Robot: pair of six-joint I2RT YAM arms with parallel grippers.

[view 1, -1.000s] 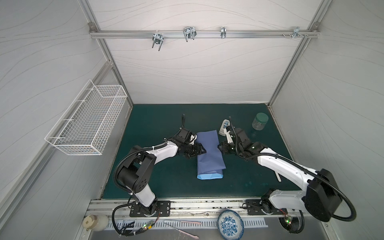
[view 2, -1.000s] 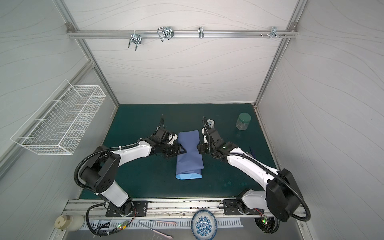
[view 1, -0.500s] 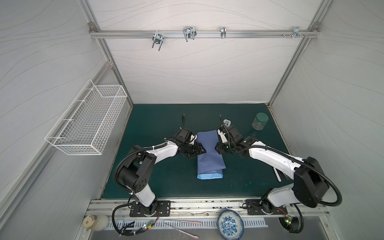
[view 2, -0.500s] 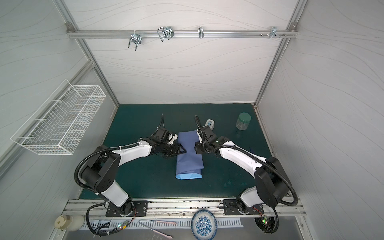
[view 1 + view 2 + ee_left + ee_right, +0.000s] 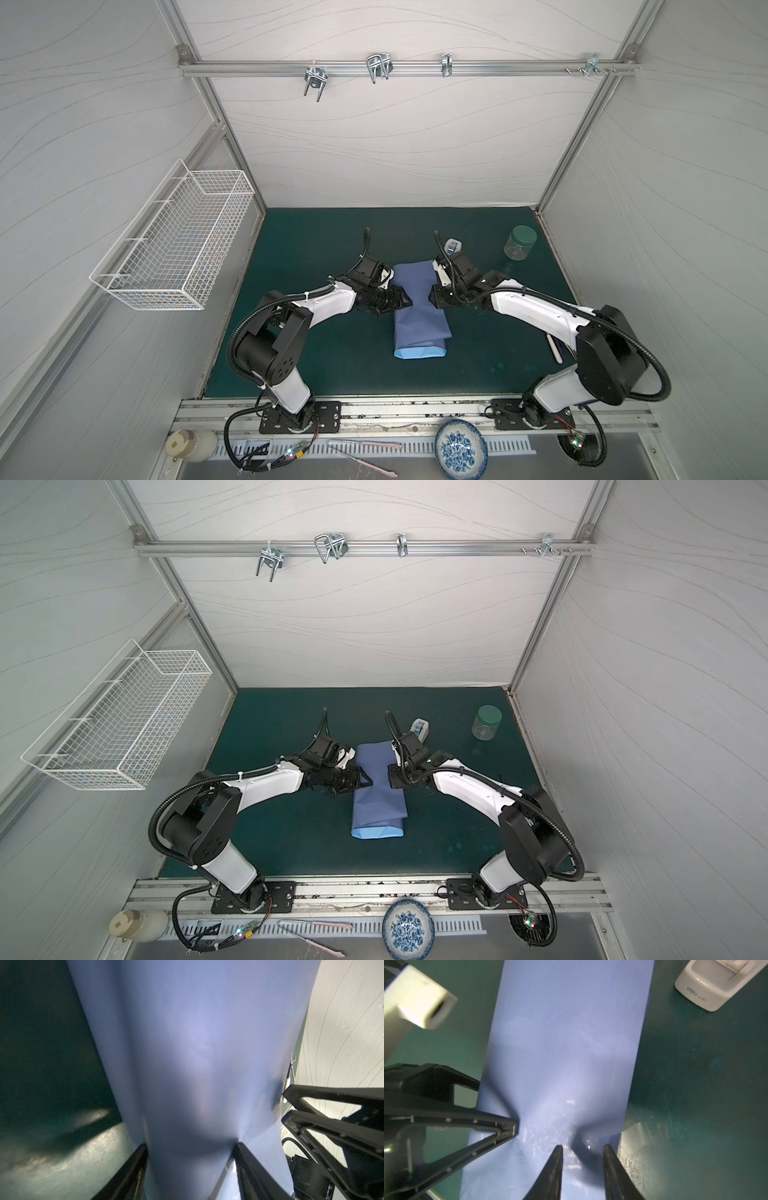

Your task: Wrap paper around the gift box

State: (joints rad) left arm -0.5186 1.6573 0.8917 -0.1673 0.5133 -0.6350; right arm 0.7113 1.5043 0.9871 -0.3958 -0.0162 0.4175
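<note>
The paper (image 5: 420, 318) (image 5: 378, 802) lies folded into a long indigo bundle mid-mat, its sky-blue face showing at the near end (image 5: 419, 353). The gift box is hidden. My left gripper (image 5: 405, 300) (image 5: 367, 780) is at the bundle's left edge, turned on its side. In the left wrist view the paper (image 5: 197, 1043) fills the space between its jaws (image 5: 190, 1145): one finger dents the top, the other sits low by the mat. My right gripper (image 5: 432, 297) (image 5: 583, 1146) rests at the right edge, jaws apart, nothing between them but the paper (image 5: 560, 1043) beneath.
A white tape dispenser (image 5: 453, 245) (image 5: 716, 985) stands just behind the right gripper. A green-lidded jar (image 5: 519, 243) sits at the back right. A white stick (image 5: 555, 351) lies under the right arm. A wire basket (image 5: 178, 245) hangs on the left wall.
My right gripper has come down a little at the paper's right edge. The left gripper and the paper bundle have stayed put.
</note>
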